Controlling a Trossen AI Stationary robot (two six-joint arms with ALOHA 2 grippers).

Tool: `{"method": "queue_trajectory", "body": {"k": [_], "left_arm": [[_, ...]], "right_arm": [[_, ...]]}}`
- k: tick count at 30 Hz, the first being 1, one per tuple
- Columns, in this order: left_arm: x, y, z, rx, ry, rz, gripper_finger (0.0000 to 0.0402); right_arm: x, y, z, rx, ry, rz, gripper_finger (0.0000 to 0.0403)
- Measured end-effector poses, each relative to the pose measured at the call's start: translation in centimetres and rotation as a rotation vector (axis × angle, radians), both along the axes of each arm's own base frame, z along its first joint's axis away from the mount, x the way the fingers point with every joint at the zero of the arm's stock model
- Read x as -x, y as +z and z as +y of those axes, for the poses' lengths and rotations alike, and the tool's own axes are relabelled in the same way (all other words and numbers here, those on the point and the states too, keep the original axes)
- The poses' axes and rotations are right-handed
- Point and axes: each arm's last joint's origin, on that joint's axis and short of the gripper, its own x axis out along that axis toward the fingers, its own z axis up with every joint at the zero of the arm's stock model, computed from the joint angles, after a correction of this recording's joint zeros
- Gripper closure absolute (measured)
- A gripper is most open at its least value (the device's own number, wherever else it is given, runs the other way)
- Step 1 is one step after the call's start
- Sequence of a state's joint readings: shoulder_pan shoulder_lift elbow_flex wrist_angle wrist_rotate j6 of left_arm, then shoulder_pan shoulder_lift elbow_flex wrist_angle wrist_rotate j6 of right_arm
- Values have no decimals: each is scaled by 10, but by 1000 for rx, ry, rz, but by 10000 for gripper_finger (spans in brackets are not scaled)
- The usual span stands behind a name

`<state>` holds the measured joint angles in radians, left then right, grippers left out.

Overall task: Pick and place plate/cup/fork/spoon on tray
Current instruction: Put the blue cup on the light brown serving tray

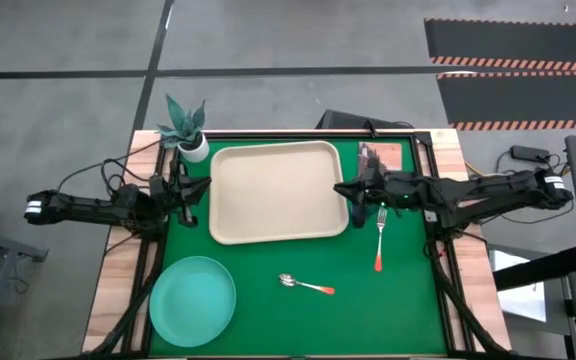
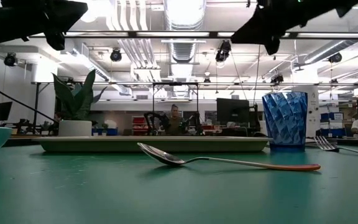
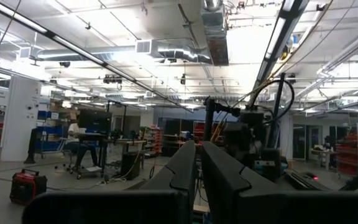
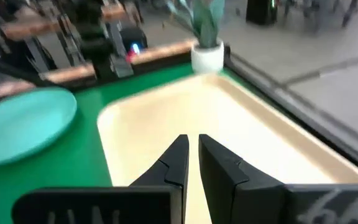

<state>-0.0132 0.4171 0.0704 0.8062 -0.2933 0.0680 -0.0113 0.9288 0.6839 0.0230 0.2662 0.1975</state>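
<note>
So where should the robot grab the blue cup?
Probably by its rim, from straight above. The cup stands upright on the green mat, open end up, just off the tray, under the right gripper. One finger inside, one outside looks workable.

Grey floor (image 1: 268,40), bright ceiling lights (image 2: 185,9)

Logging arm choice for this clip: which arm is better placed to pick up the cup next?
Right. The right gripper hangs by the cup at the tray's right edge; the left gripper waits across the tray.
</note>
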Motion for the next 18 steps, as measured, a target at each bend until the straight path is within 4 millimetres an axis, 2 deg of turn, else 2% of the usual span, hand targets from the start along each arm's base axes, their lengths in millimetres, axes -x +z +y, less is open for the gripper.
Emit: {"method": "queue_trajectory", "body": {"k": [5, 10, 14, 18], "left_arm": [[0, 0, 0, 0, -1, 3, 388], [-1, -1, 0, 0, -1, 6, 388], [0, -1, 0, 0, 0, 7, 388], [0, -2, 0, 0, 0, 6, 388]], "right_arm": [[-10, 20, -1, -101, -71, 183, 375], [-10, 38, -1, -265, -202, 438, 375], [-6, 42, -1, -359, -346, 690, 375], [-11, 41, 0, -399, -406, 822, 375]]}}
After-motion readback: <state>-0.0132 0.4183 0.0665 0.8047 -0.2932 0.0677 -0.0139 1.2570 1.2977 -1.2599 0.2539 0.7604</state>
